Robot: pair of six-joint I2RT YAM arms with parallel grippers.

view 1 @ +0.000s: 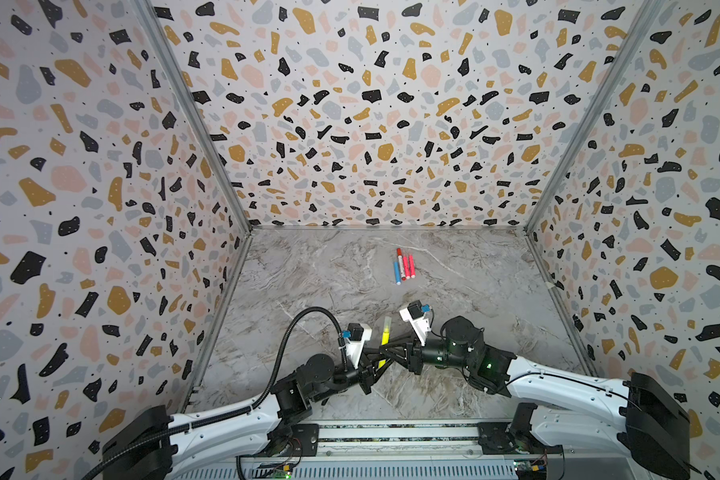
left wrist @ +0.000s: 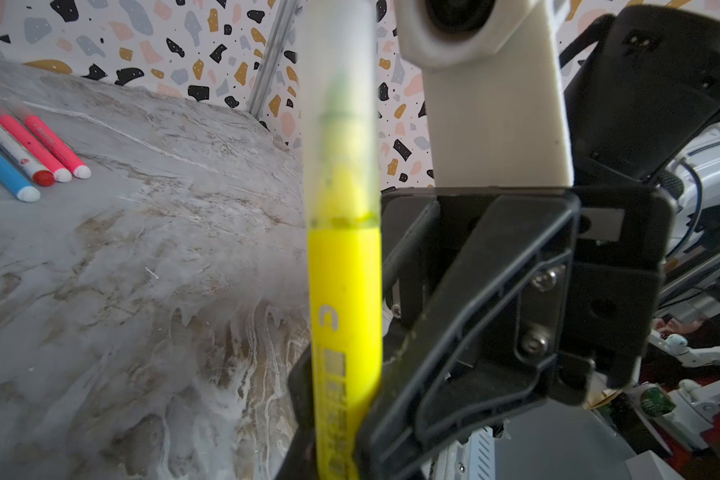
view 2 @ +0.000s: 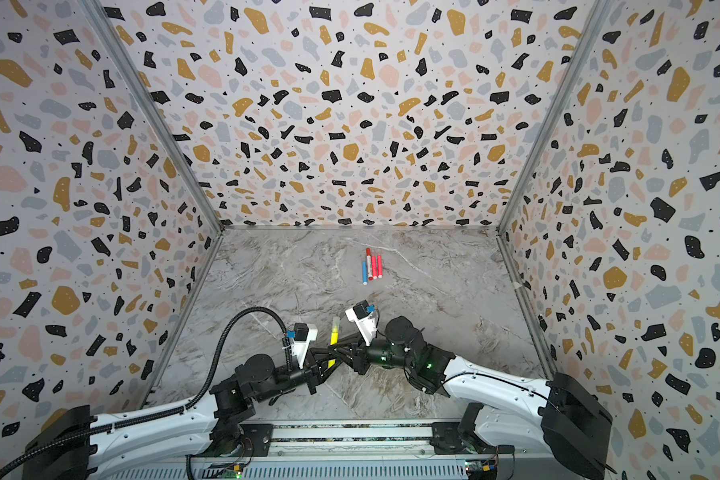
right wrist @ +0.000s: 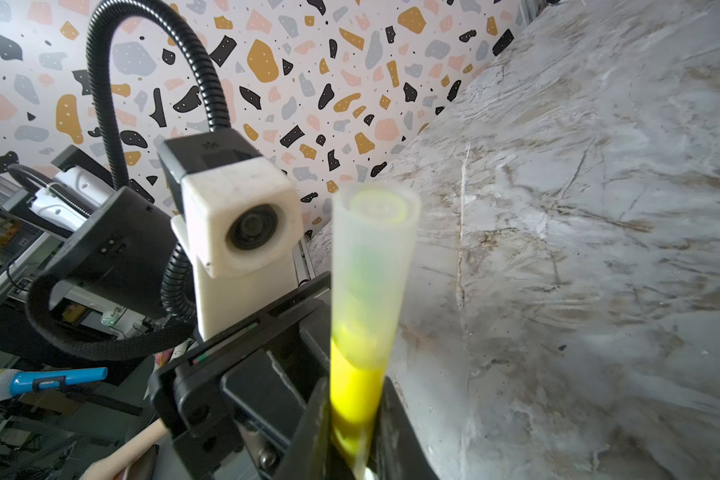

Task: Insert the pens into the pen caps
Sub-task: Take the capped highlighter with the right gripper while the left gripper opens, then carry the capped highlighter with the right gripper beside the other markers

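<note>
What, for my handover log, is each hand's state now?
Left hand: shut on the yellow pen.
Right hand: shut on the same pen.

A: Bright, even, diffuse light; the grey marbled tabletop (view 1: 350, 291) carries only faint, soft shadows.
B: Both top views bow at their edges. In the wrist views, the close yellow plastic marker pen (left wrist: 344, 311) is blurred.

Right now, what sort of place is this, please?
Likely a robot test booth: terrazzo-print walls close in a marble-look tabletop, two robot arms stand at its near edge, and pens lie in a row.
</note>
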